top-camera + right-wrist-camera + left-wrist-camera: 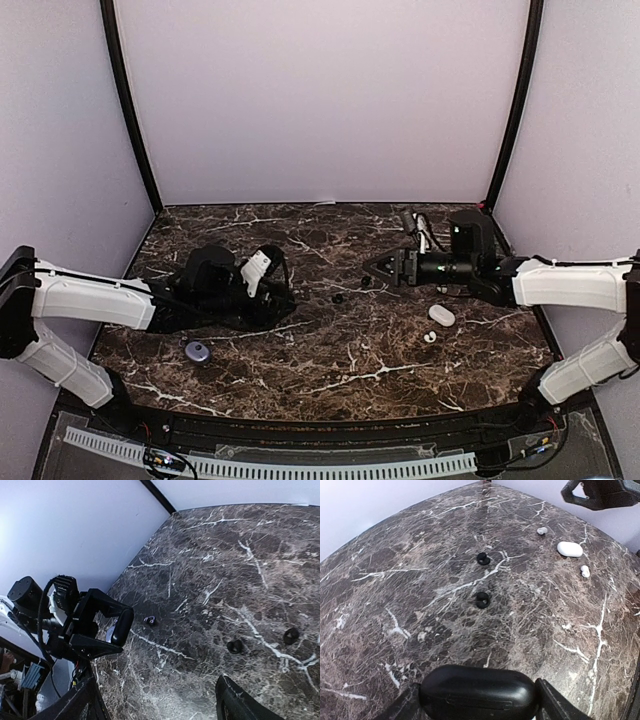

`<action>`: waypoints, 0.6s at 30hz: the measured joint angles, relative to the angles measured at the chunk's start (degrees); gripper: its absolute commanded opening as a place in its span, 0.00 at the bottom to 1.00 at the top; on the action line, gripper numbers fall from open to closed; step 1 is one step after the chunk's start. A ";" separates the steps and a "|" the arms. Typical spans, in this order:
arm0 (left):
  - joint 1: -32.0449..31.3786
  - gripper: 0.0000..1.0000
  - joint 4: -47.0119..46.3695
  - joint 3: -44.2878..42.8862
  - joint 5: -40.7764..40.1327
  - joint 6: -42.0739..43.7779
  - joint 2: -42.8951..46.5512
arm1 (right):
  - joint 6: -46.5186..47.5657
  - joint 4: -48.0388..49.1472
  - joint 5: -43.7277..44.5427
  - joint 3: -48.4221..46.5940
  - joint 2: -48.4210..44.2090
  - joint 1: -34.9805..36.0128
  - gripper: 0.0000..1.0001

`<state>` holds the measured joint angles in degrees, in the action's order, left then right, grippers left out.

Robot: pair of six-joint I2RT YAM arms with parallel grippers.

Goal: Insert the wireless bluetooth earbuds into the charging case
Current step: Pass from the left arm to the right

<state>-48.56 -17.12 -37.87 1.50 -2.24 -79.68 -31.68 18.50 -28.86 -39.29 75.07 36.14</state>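
Dark marble-look table (pixel 330 380) carries everything, and pale walls (pixel 320 100) close it on three sides. The white charging case (pixel 441 315) lies flat and closed toward the table's right edge. Its long axis runs roughly left to right with a slight slant.

The near white earbud (pixel 429 337) sits just beside the white case on its near side, not touching. The far white earbud (pixel 542 530) lies close to its far side, by the right arm's forearm.

Well to the left of the white case, across bare marble, lie the nearer black earbud (pixel 483 558) and the farther black earbud (pixel 482 600). They lie apart from each other, with free table all round. All four buds are too small to tell which way their tips point.

Farther left still, the left end effector (pixel 478 706) is clenched on the black charging case (pixel 477 687). The case's long axis lies crosswise between the fingers, and its rounded side faces the white case.

The right end effector (pixel 375 270) hangs beyond and to the left of the white case with its fingers spread wide, grasping nothing and pointing toward the left arm.

A grey-blue oval piece (pixel 196 350) rests far left of the white case, closer to the table's near edge.

Any marking on either case is too small to read.
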 measured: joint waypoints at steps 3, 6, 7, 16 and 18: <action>-2.01 0.56 -3.37 0.70 0.85 2.01 -0.39 | -1.42 -3.45 0.13 -4.00 3.37 3.32 0.72; -3.65 0.56 -7.21 1.33 2.47 4.28 -1.14 | -2.56 -5.22 -0.11 -6.84 6.86 5.55 0.69; -4.22 0.56 -8.57 1.70 2.91 5.16 -1.42 | -3.02 -5.49 -0.33 -7.50 8.09 6.23 0.68; -7.50 0.55 -14.88 2.67 4.92 11.04 -4.55 | -6.05 -7.02 -3.93 -12.59 17.40 11.41 0.54; -8.15 0.55 -16.00 2.91 4.79 12.24 -4.90 | -6.51 -7.02 -4.79 -13.66 19.06 11.93 0.54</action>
<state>-56.71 -33.12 -34.96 6.28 10.00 -84.58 -38.20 11.49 -33.65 -52.95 94.13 48.07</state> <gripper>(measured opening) 0.723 0.540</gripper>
